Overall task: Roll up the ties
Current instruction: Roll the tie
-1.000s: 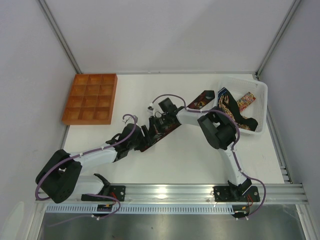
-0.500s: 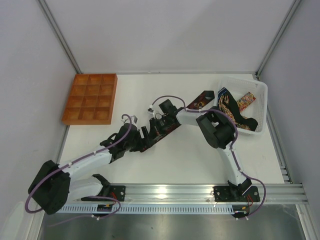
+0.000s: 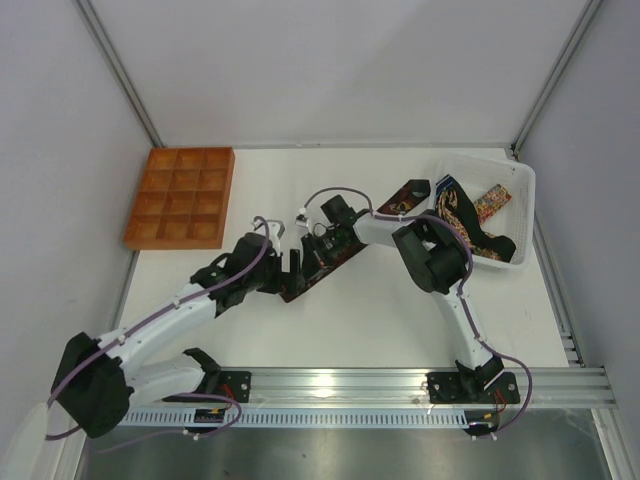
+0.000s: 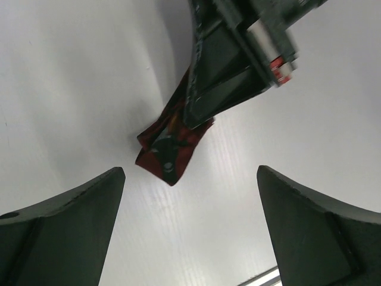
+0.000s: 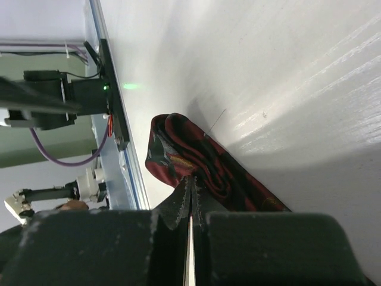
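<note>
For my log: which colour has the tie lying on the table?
The tie is dark red with black figures; the right wrist view shows it best.

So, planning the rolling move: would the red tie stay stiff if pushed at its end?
Probably floppy: the tie bunches in folds where the right hand pinches it. Thin cloth, so likely light; it may slide on the smooth table.

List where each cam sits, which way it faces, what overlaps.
Top external: high behind the robot, facing down on the table; left arm and right arm show.
Left wrist: facing down past the open left hand at the maroon tie.
Right wrist: facing along the table; right hand shut on that tie.
Shared: both wrist views show the tie's end.
</note>
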Motion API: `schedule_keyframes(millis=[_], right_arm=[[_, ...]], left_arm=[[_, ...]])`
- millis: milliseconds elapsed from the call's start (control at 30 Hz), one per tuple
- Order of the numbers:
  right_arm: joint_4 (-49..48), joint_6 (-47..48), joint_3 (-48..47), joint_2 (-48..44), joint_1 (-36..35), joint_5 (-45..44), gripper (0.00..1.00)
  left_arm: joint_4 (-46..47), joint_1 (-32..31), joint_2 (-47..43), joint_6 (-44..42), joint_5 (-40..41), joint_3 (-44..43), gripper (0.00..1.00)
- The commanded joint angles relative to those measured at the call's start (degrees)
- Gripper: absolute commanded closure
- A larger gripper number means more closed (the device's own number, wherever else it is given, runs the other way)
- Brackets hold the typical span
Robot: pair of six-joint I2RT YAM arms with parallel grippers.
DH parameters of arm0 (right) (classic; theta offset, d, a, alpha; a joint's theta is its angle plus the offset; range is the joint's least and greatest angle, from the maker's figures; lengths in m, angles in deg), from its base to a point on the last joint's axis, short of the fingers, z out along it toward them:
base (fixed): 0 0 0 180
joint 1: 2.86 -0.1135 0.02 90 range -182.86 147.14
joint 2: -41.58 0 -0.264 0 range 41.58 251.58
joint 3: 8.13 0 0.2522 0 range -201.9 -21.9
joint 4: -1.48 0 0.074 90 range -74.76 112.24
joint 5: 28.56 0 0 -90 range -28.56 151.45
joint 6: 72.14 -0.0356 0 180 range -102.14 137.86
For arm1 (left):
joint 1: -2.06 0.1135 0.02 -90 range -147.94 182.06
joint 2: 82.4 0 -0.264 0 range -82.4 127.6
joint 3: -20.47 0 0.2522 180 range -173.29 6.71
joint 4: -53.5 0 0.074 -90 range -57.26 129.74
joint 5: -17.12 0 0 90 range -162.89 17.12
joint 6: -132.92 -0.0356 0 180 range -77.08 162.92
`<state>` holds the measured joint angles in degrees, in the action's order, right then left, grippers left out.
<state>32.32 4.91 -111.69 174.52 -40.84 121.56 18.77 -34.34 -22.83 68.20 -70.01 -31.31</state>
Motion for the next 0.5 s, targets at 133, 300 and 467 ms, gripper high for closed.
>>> schedule_keyframes(millis=[133, 300, 467], right_arm=[[5.33, 6.71, -2.48, 3.55, 1.50, -0.35, 1.00], [5.68, 7.50, -2.31, 3.81, 1.59, 0.97, 1.00], [6.12, 7.50, -2.75, 3.99, 1.85, 1.05, 1.00]], left_arm=[[1.19, -2.88, 10.29, -9.26, 6.87, -1.88, 0.03], [3.04, -6.04, 15.74, -15.06, 8.55, -4.34, 0.07], [3.30, -8.07, 20.75, -20.00, 10.49, -7.59, 0.15]])
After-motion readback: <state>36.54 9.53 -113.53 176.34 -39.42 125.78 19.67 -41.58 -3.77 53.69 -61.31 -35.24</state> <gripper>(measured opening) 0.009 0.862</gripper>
